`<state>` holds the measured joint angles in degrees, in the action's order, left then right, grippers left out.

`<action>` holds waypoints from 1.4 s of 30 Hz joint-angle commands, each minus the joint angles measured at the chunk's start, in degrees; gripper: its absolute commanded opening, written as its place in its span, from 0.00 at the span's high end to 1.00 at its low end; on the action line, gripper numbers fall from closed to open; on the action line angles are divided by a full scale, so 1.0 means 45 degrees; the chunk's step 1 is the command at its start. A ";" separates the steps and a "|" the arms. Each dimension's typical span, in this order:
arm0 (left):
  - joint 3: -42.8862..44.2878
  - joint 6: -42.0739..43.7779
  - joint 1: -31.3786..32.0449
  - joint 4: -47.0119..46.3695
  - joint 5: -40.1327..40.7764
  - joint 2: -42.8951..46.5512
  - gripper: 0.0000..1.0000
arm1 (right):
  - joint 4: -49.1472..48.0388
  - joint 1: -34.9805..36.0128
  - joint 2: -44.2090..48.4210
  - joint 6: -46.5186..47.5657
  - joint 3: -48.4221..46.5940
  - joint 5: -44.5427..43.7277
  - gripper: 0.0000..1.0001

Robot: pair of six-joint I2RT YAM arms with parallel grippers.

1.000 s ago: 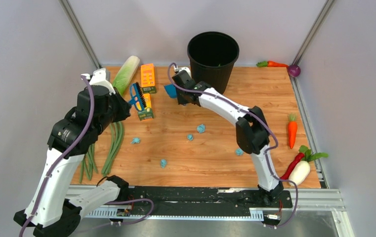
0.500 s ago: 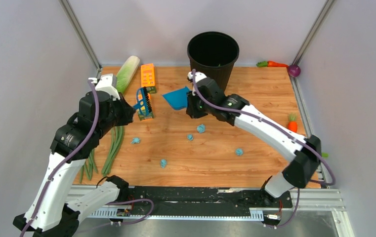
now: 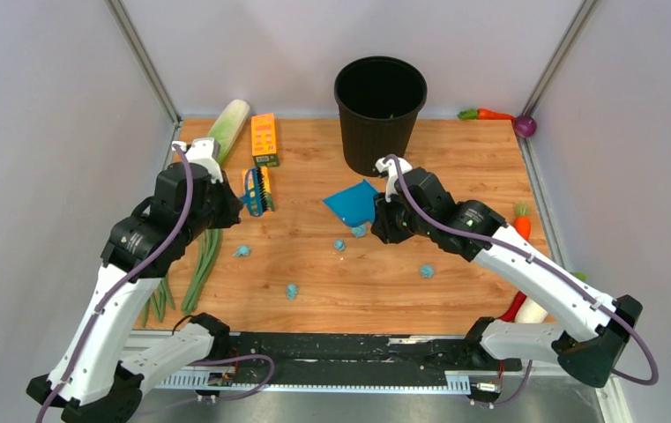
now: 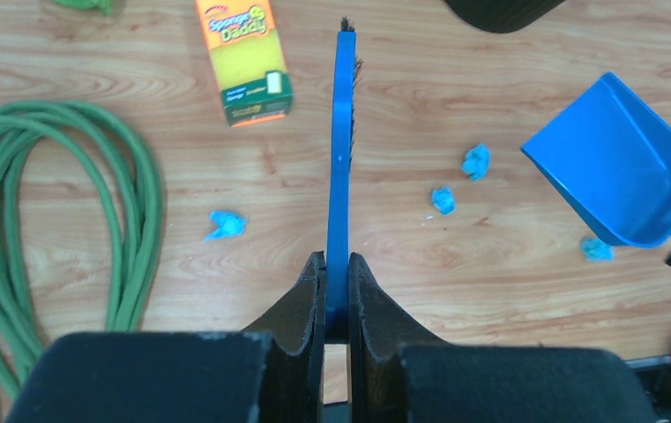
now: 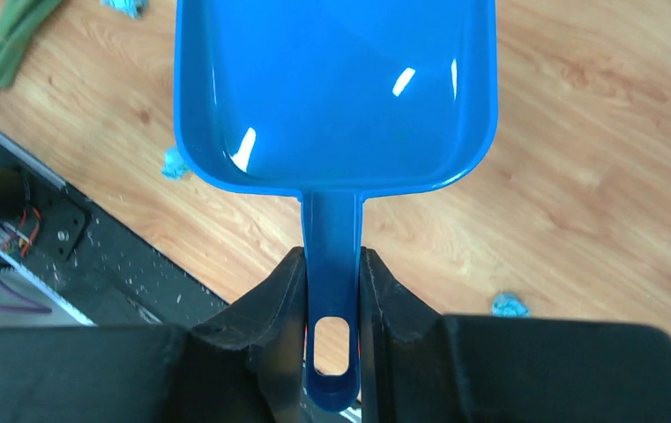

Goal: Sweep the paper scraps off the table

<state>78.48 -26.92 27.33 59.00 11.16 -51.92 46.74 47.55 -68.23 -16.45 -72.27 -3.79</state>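
Observation:
Several light-blue paper scraps lie on the wood table (image 3: 473,167): one at the left (image 3: 242,251), one at mid-table (image 3: 339,244), one by the dustpan (image 3: 360,231), one near the front (image 3: 291,290) and one at the right (image 3: 426,270). My left gripper (image 3: 242,197) is shut on the blue brush (image 3: 257,190) and holds it edge-on (image 4: 340,159) above the table. My right gripper (image 3: 383,211) is shut on the handle of the blue dustpan (image 3: 354,203), whose empty scoop (image 5: 336,88) hangs over the table.
A black bucket (image 3: 380,97) stands at the back centre. An orange sponge box (image 3: 264,137) and a cabbage (image 3: 226,128) lie at the back left. Green beans (image 3: 204,256) run along the left edge. A carrot (image 3: 521,233) and a radish (image 3: 534,304) lie at the right.
My right arm has carried the dustpan from beside the bucket out toward mid-table and to the right. My left arm has shifted the brush slightly right and turned it.

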 commanded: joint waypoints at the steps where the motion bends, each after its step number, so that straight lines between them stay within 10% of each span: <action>1: 0.0528 -0.0268 -0.0019 0.1027 0.0860 -0.0745 1.00 | 0.0024 0.0019 0.0843 -0.0016 0.0842 0.1131 1.00; 19: -0.1071 -0.2808 0.1834 0.3628 0.1076 -0.1803 1.00 | 0.2857 0.3394 0.1235 -0.0485 0.2718 0.2444 1.00; 27: -0.2771 -0.2457 0.2168 0.3021 0.1132 -0.1021 1.00 | 0.1744 0.7146 0.0437 -0.1599 0.4107 -0.1088 1.00; 38: -0.1501 -0.1521 0.1370 0.4916 0.6052 -0.2522 1.00 | 0.1800 0.7344 -0.2064 -0.1579 0.2350 -0.2419 1.00; 42: -0.2438 -0.0348 0.0333 0.2852 0.5159 -0.3129 1.00 | 0.1742 0.7344 -0.2494 -0.1580 0.2251 -0.2516 1.00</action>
<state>69.82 -34.74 32.10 76.16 32.45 -63.79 55.42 80.23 -78.26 -22.46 -59.72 -12.86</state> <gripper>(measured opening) 0.120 0.254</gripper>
